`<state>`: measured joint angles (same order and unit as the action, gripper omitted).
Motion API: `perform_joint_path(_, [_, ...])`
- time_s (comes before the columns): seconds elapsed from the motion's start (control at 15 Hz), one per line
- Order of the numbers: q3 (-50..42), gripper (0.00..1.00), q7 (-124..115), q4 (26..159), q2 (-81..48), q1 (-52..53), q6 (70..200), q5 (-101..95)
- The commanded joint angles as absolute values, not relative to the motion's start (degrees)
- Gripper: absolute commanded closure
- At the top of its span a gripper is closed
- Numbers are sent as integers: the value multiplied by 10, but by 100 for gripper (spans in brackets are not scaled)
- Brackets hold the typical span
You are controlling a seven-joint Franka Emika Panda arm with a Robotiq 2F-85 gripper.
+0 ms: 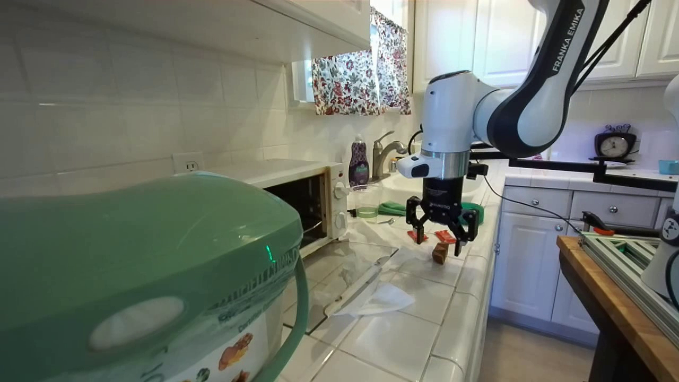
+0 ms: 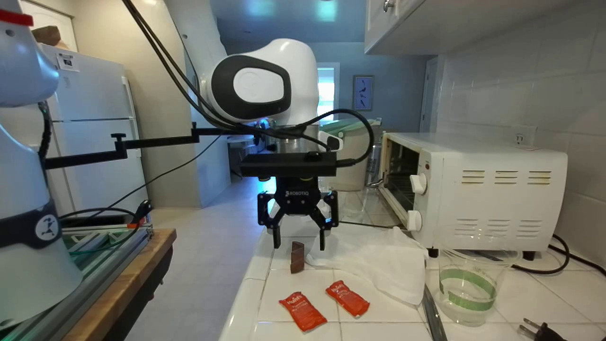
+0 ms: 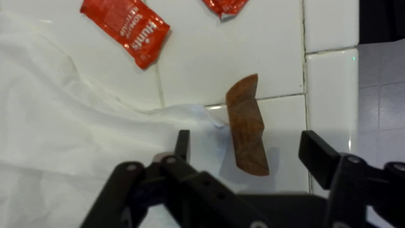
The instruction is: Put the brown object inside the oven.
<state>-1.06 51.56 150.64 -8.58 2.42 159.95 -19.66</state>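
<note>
The brown object (image 1: pixel 440 254) is a small folded lump on the white tiled counter near its front edge. It also shows in an exterior view (image 2: pixel 297 258) and in the wrist view (image 3: pixel 246 129), beside the edge of a white cloth. My gripper (image 1: pixel 440 241) is open and empty, pointing down just above the brown object. In the wrist view, the gripper (image 3: pixel 246 148) has a fingertip on each side of it, with gaps on both sides. The white oven (image 2: pixel 487 184) stands against the wall; it also shows in an exterior view (image 1: pixel 339 212). Its door is open and its dark inside shows.
The lowered glass door's white handle (image 1: pixel 358 286) lies out over the counter. A white cloth (image 2: pixel 374 265) spreads beside the brown object. Red ketchup packets (image 2: pixel 303 311) lie nearby. A clear cup (image 2: pixel 468 293) stands before the oven. A large green-lidded container (image 1: pixel 159 228) stands close to the camera.
</note>
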Motion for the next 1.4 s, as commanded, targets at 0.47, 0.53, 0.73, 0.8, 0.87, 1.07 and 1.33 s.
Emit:
perform_joint_path(0.47, [7,65,532,1499,-107,12,1615,-230])
perform_joint_path(0.53, [6,66,529,1499,-107,14,1615,-236])
perform_joint_path(0.73, [10,75,528,1501,-102,16,1610,-241])
perform_joint_path(0.8, [14,74,531,1503,-99,16,1605,-237])
perform_joint_path(0.87, [16,81,528,1504,-96,17,1602,-239])
perform_joint_path(1.07, [21,93,517,1508,-76,23,1584,-241])
perform_joint_path(1.33, [29,93,509,1513,-27,29,1531,-237])
